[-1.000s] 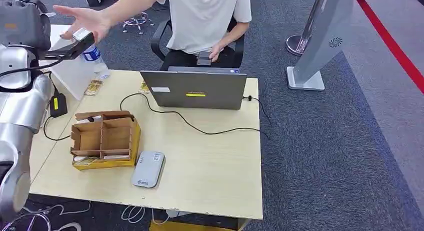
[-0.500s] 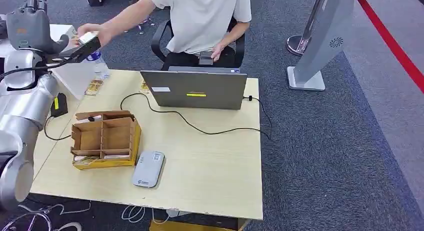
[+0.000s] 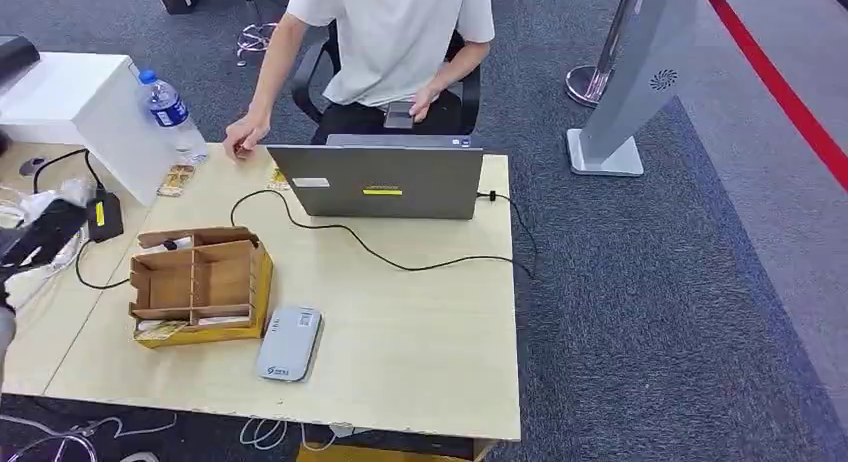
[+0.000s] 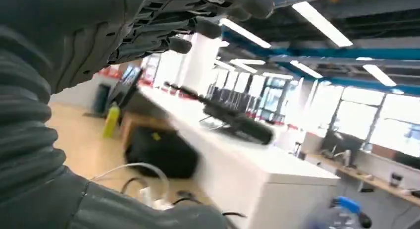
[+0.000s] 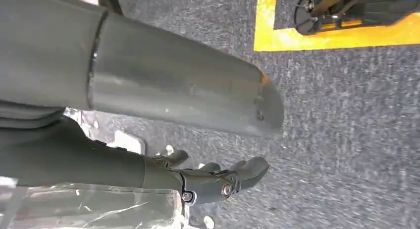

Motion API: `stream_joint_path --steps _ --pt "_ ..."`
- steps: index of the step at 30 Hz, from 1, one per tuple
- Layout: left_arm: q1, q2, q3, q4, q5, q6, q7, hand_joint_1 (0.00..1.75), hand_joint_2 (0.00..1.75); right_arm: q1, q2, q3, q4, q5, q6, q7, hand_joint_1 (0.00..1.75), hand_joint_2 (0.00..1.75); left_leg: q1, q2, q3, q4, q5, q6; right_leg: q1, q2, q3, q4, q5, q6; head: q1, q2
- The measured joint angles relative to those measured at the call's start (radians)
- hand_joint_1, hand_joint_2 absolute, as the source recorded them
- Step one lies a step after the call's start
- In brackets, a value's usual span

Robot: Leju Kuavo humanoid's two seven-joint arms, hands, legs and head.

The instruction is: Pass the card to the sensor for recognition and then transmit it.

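Pale wood table (image 3: pixel 420 342) spans the head view, with a person (image 3: pixel 400 32) seated at its far side behind an open laptop (image 3: pixel 380 182). A white box (image 3: pixel 90 112) stands at the far left corner, with a bottle (image 3: pixel 170 112) beside it. Nearer the robot sit a cardboard tray (image 3: pixel 195 282) and, just beside its right corner, the grey sensor (image 3: pixel 288 342).

Half a second ago the left hand (image 3: pixel 40 237) was raised high, offering the card to the person's reaching hand (image 3: pixel 243 139). Now that arm has dropped to the table's left edge. In its wrist view the fingers (image 4: pixel 198 26) are spread apart, with nothing between them and the thumb. The person's hand has drawn back to the table's far edge, and whether it holds the card cannot be told. The card itself cannot be made out anywhere in these views.

The right hand (image 5: pixel 218 182) hangs over the carpet, fingers loosely apart and empty.

Judging by the empty hand and the lowered arm, the handover looks complete and the task seems to be at or near its end.
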Motion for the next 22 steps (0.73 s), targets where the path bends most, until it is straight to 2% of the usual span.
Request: stream_joint_path --steps 3,4,5,7,9,11,13,14,15,17,18,20,21,22 --pt "0.077 0.002 0.236 0.092 0.207 -0.123 -0.095 0.00 1.75 0.001 0.000 -0.019 0.000 0.005 -0.002 -0.011 0.00 0.00 0.001 -0.001 0.000 -0.001 0.000 0.000 0.001 -0.002 0.001 0.000 -0.002 -0.001 -0.001 0.000" --pt "0.086 0.007 0.324 0.166 0.271 -0.163 -0.128 0.00 1.75 0.001 0.000 -0.024 0.000 0.010 -0.002 -0.015 0.00 0.00 0.001 -0.002 -0.001 -0.002 -0.002 -0.001 0.002 -0.002 0.001 0.000 -0.003 -0.002 0.000 0.000" --pt "0.090 0.012 0.394 0.230 0.332 -0.197 -0.125 0.00 1.75 0.002 -0.002 -0.028 0.000 0.015 -0.002 -0.021 0.00 0.00 0.001 -0.002 0.000 -0.002 -0.002 -0.002 0.002 -0.002 0.001 0.000 -0.003 -0.003 0.000 0.000" --pt "0.094 0.023 0.563 0.425 0.470 -0.256 -0.135 0.00 1.75 0.003 -0.003 -0.038 0.000 0.026 0.000 -0.034 0.00 0.00 0.001 -0.001 0.003 -0.002 -0.003 -0.001 0.002 -0.003 0.003 0.000 -0.003 -0.003 0.000 0.000" --pt "0.108 0.018 0.691 0.580 0.558 -0.227 -0.136 0.00 1.75 0.004 -0.006 -0.044 0.000 0.038 0.005 -0.044 0.00 0.00 0.001 -0.005 0.003 -0.002 -0.003 -0.001 0.002 -0.005 0.005 0.000 -0.005 -0.002 -0.005 0.000" --pt "0.111 -0.019 0.805 0.710 0.633 -0.194 -0.124 0.00 1.75 0.003 -0.010 -0.045 0.000 0.047 0.006 -0.053 0.00 0.00 -0.001 -0.012 0.004 -0.002 -0.003 -0.001 0.001 -0.012 0.007 -0.001 -0.008 -0.001 -0.003 0.000" --pt "0.115 -0.069 0.909 0.810 0.722 -0.213 -0.048 0.00 1.75 -0.001 -0.013 -0.045 0.000 0.066 0.010 -0.056 0.00 0.00 -0.002 -0.019 0.004 -0.002 -0.003 0.000 0.000 -0.019 0.009 -0.002 -0.010 0.002 -0.003 0.000" --pt "0.117 -0.094 0.950 0.844 0.752 -0.212 -0.030 0.00 1.75 -0.003 -0.014 -0.045 0.000 0.075 0.010 -0.058 0.00 0.00 -0.001 -0.022 0.004 -0.001 -0.004 0.001 0.000 -0.022 0.010 -0.003 -0.010 0.002 -0.003 0.000" --pt "0.118 -0.121 0.987 0.875 0.755 -0.198 -0.023 0.00 1.75 -0.006 -0.015 -0.045 0.000 0.079 0.011 -0.059 0.00 0.00 -0.002 -0.023 0.004 -0.001 -0.004 0.001 -0.001 -0.024 0.011 -0.004 -0.010 0.003 0.000 0.000" --pt "0.120 -0.191 1.035 0.928 0.725 -0.126 -0.020 0.00 1.75 -0.011 -0.018 -0.045 0.000 0.088 0.013 -0.059 0.00 0.00 -0.003 -0.024 0.005 -0.001 -0.003 0.003 -0.002 -0.025 0.012 -0.004 -0.010 0.003 0.000 0.000" --pt "0.123 -0.215 1.039 0.950 0.709 -0.106 -0.013 0.00 1.75 -0.012 -0.019 -0.045 0.000 0.092 0.013 -0.059 0.00 0.00 -0.002 -0.024 0.004 0.000 -0.004 0.004 -0.002 -0.025 0.013 -0.005 -0.010 0.003 -0.002 0.000" --pt "0.122 -0.256 1.040 0.983 0.660 -0.093 0.008 0.00 1.75 -0.014 -0.020 -0.045 0.000 0.095 0.014 -0.063 0.00 0.00 -0.003 -0.024 0.005 0.002 -0.005 0.005 -0.001 -0.025 0.014 -0.006 -0.009 0.004 0.006 0.000" --pt "0.121 -0.293 1.034 1.003 0.595 -0.094 0.034 0.00 1.75 -0.014 -0.021 -0.045 0.000 0.096 0.021 -0.071 0.00 1.75 -0.004 -0.024 0.005 0.001 -0.005 0.006 -0.003 -0.025 0.016 -0.006 -0.009 0.005 0.002 0.000" --pt "0.122 -0.312 1.022 1.011 0.553 -0.099 0.046 0.00 1.75 -0.015 -0.021 -0.045 0.000 0.098 0.025 -0.075 0.00 1.75 -0.004 -0.023 0.006 0.001 -0.004 0.007 -0.003 -0.025 0.016 -0.006 -0.008 0.006 0.002 0.000"
